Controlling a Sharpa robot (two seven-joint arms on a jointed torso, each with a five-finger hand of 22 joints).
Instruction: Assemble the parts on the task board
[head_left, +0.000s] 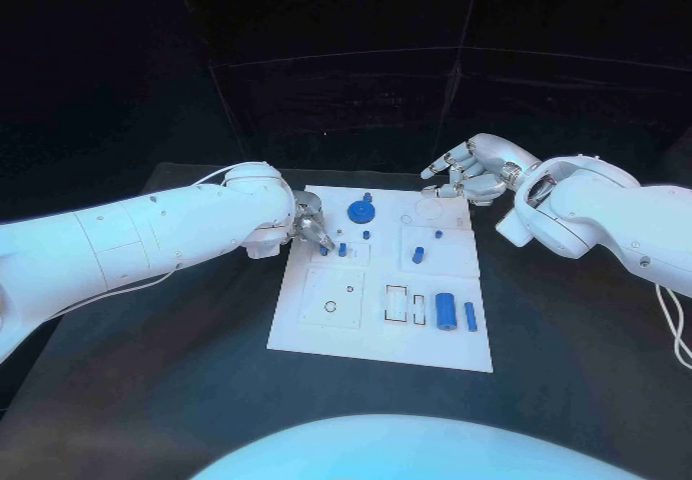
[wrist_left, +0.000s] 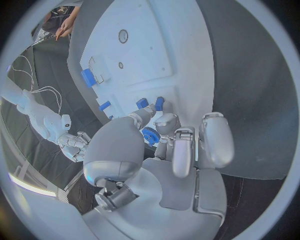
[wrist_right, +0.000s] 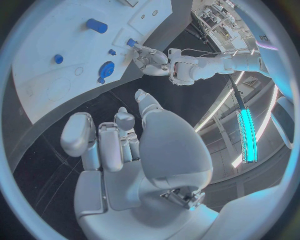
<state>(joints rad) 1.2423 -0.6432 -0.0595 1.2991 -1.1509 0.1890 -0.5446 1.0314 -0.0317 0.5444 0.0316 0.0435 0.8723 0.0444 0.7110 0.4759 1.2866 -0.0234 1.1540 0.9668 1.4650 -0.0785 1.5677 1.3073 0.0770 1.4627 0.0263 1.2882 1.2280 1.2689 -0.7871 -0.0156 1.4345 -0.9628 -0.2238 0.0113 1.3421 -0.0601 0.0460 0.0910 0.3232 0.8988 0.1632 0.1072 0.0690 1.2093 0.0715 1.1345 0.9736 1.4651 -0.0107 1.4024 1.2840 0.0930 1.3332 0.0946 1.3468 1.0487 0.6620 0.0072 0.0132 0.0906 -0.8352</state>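
The flat white rectangular task board (head_left: 378, 340) lies in the middle of the black table (head_left: 159, 400). Near its far edge a round blue gear-shaped part (head_left: 361, 211) stands on it, with a small blue peg (head_left: 366, 235) just beside it. Further along, a short blue upright piece (head_left: 418, 255) and a tiny blue stud (head_left: 438, 235) sit on the board's far right quarter. On the near right part of the board a blue cylinder (head_left: 447, 311) lies on its side, with a narrow blue bar (head_left: 472, 316) just beside it and a set of rectangular cut-outs (head_left: 404, 303) next to them.

The left silver hand (head_left: 312, 232) is down at the board's far left corner, its fingers curled in narrow over two small blue blocks (wrist_left: 150, 103) there. In the left wrist view the fingertips (wrist_left: 145, 113) are at those blocks, but whether they actually grip one cannot be told from the pictures.

The right silver hand (head_left: 469, 170) hovers above the table just beyond the board's far right corner, apart from the parts. Its fingers (wrist_right: 106, 145) are loosely bent and spread, holding nothing, as the right wrist view shows
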